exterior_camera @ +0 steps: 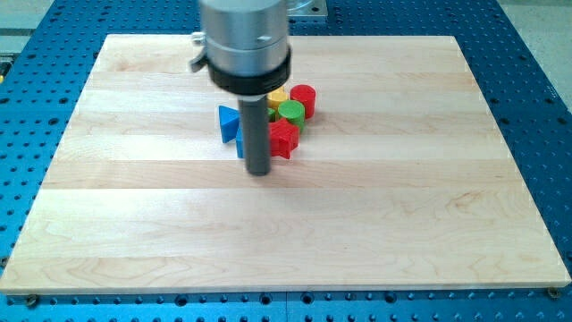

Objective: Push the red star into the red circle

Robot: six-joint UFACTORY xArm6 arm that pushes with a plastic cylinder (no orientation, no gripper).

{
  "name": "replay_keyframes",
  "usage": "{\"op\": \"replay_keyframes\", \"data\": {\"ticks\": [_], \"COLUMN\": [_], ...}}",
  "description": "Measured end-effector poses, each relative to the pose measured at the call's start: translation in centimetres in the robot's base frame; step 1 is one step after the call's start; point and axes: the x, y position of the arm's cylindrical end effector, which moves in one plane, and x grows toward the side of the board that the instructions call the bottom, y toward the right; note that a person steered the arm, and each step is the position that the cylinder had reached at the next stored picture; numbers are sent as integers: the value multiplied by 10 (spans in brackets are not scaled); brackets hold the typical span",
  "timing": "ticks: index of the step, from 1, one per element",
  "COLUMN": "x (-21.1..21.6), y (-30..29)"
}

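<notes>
The arm's straight dark rod is standing upright over the pale wooden bench [375,224], and the tip [259,172] is resting just at the view's lower left of the block cluster. There is no end effector that opens or closes here; the rod is holding nothing. The red star-shaped block [284,139] is sitting immediately to the view's right of the rod, touching or nearly so. The red circular block [303,97] is lying up and to the right of the star, with a green round block [290,112] between them. A yellow block [278,95] is peeking out beside the red circle. A blue triangular block [229,122] is sitting left of the rod.
</notes>
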Motion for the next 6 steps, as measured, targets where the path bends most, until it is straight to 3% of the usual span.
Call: {"op": "replay_keyframes", "data": {"ticks": [3, 4, 6], "x": [-83, -93, -125], "y": [50, 35, 68]}}
